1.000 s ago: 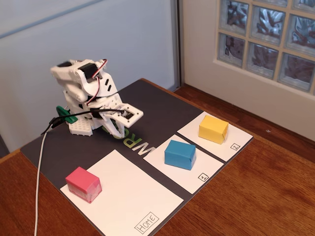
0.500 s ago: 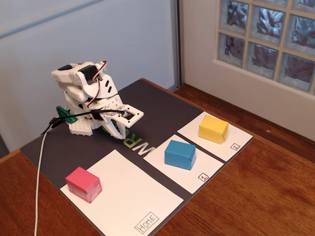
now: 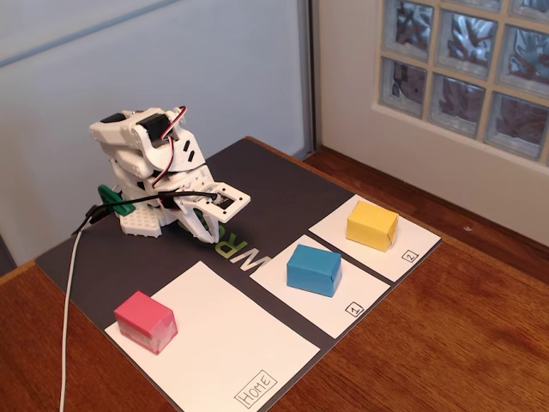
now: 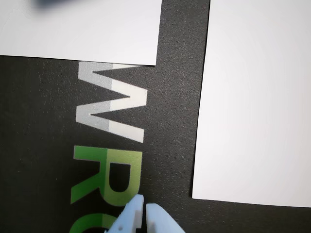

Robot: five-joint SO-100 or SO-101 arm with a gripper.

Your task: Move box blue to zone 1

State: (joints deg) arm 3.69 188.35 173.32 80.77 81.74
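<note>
While lying flat, box blue [image 3: 313, 269] sits on zone 1 [image 3: 283, 280] at a slant.

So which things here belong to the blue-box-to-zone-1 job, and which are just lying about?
Job:
- blue box, already sitting on zone 1
- zone 1
- gripper, shut, empty

Lying about:
- pink box on Home patch
- yellow box on zone 2
</note>
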